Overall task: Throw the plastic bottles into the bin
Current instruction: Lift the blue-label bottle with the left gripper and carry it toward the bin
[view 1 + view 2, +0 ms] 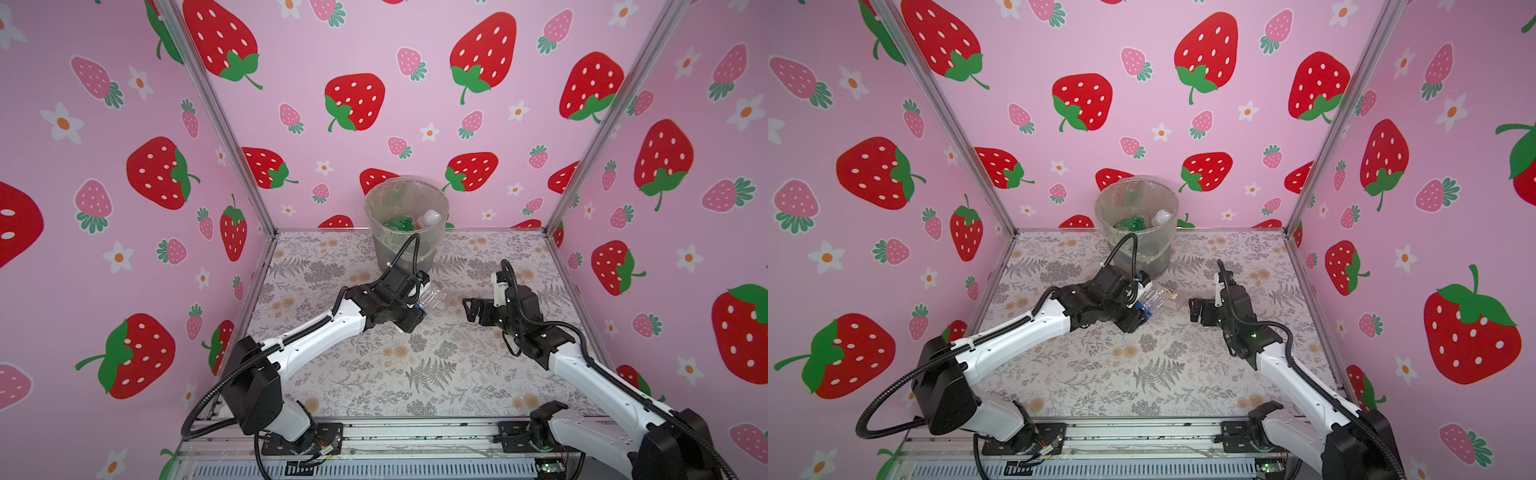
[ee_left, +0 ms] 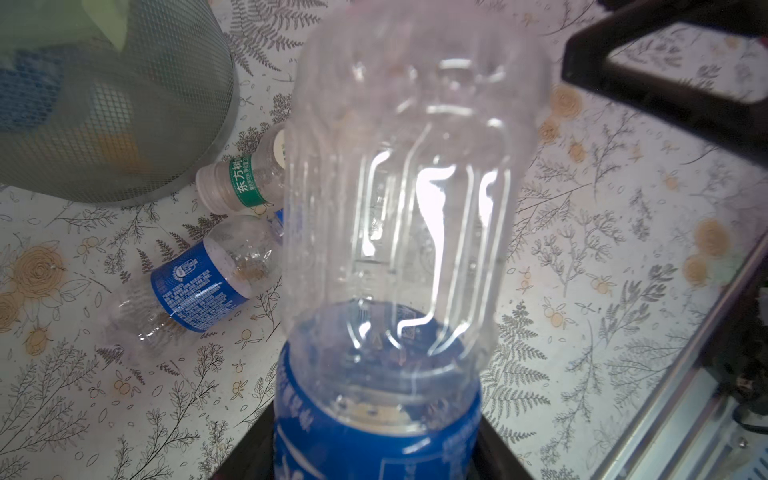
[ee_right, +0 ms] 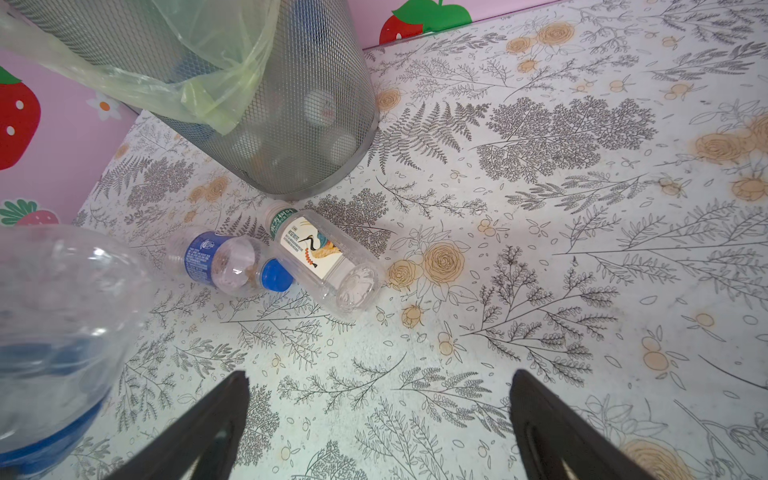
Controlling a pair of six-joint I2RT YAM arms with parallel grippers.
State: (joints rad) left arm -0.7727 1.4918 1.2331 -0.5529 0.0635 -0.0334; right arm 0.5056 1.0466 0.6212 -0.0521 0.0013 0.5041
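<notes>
The left fingers (image 2: 253, 453) grip a clear blue-labelled bottle (image 2: 395, 208) just in front of the bin (image 1: 384, 249), and the right fingers (image 3: 199, 436) stand wide apart, empty. The right wrist view shows a blue-capped bottle (image 3: 224, 262) and a crane-labelled bottle (image 3: 320, 257) lying on the bench (image 3: 540, 291) at the bin's foot; the top views look into the bin, at green bottles (image 1: 397, 224) and a whitish bottle (image 1: 430, 217).

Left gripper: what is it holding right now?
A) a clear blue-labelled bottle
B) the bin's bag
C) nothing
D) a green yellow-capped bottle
A: the left wrist view shows the left gripper closed around the label of the clear blue-labelled bottle.
</notes>
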